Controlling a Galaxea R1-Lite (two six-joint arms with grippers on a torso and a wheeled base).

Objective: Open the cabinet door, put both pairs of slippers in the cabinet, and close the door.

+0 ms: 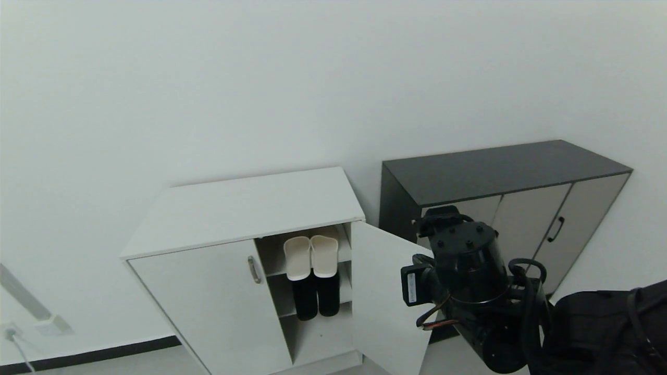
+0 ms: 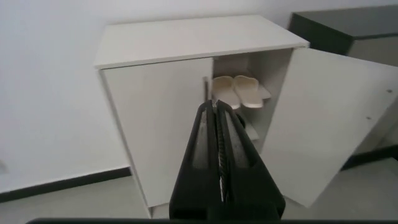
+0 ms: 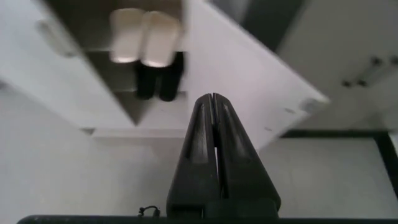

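Note:
The white cabinet [image 1: 245, 208] stands against the wall with its right door [image 1: 385, 291] swung open and its left door shut. Inside, a white pair of slippers [image 1: 311, 256] rests on the upper shelf, and a black pair [image 1: 316, 294] sits on the shelf below. My right gripper [image 3: 213, 99] is shut and empty, held off in front of the open door [image 3: 249, 74], facing the white slippers [image 3: 145, 37] and black slippers [image 3: 158, 78]. My left gripper [image 2: 213, 106] is shut and empty, facing the cabinet front, short of the white slippers [image 2: 241, 91].
A dark cabinet [image 1: 500, 172] with grey doors stands just right of the white one, close behind the open door. My right arm, in its black cover [image 1: 609, 333], is at the lower right. A wall socket with a cable [image 1: 10, 330] is at the far left. The left door carries a metal handle [image 1: 254, 269].

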